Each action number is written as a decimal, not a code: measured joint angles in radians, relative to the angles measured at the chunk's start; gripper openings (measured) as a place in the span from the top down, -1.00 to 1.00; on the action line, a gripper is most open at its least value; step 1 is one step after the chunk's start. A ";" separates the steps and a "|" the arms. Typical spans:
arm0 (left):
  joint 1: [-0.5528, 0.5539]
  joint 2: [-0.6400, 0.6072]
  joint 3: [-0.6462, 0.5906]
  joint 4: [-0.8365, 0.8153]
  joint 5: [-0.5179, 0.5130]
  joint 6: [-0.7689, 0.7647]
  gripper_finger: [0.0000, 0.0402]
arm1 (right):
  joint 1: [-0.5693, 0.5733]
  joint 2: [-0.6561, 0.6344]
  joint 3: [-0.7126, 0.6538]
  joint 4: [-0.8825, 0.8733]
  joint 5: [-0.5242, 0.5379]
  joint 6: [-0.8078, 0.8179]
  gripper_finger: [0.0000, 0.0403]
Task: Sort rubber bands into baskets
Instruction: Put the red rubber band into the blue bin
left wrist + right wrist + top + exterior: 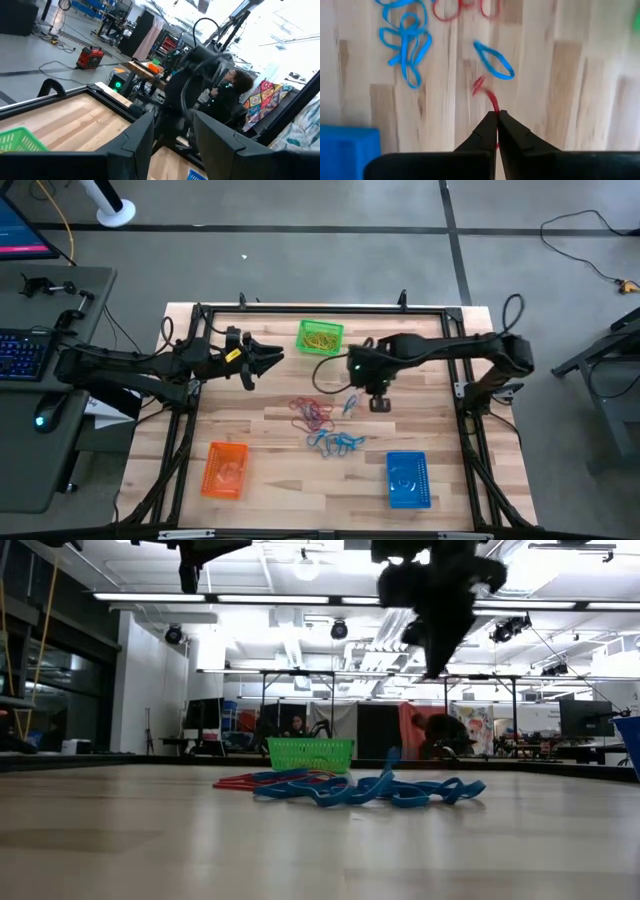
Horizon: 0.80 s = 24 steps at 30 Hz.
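Red rubber band [491, 100] hangs pinched in the right hand [497, 114], above the table.

Readable text: none in any view.
Monitor [22, 225] at the table's ten o'clock: glowing screen, nothing on it legible.
Keyboard [22, 352] at nine o'clock: lit keys, characters too small to make out.
Baskets, arms, table: no label visible except a yellow one on the left arm, not legible.

Three baskets [320, 337]; many rubber bands [335, 443].
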<state>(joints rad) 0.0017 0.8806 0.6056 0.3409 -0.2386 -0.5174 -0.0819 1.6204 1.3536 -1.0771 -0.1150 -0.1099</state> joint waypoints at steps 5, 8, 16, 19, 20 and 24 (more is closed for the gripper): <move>0.000 0.000 0.000 0.000 -0.001 0.061 0.35 | -0.011 -0.115 0.001 -0.001 -0.048 0.091 1.00; 0.000 0.000 0.000 0.000 -0.030 0.075 0.35 | -0.004 -0.158 0.001 0.018 -0.119 0.161 1.00; 0.000 0.000 0.000 -0.001 -0.053 0.077 0.35 | 0.129 -0.189 -0.001 -0.153 -0.247 0.273 1.00; 0.000 0.000 0.000 -0.001 -0.053 0.097 0.35 | 0.214 -0.189 -0.029 -0.158 -0.319 0.333 1.00; 0.000 0.000 0.000 -0.001 -0.053 0.110 0.35 | 0.244 -0.189 -0.043 -0.159 -0.341 0.355 1.00; 0.000 0.000 0.000 0.000 -0.053 0.141 0.35 | 0.359 -0.190 -0.125 -0.120 -0.412 0.445 1.00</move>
<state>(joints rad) 0.0017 0.8806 0.6056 0.3405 -0.2913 -0.3761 0.2771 1.4307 1.2285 -1.1970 -0.5270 0.3352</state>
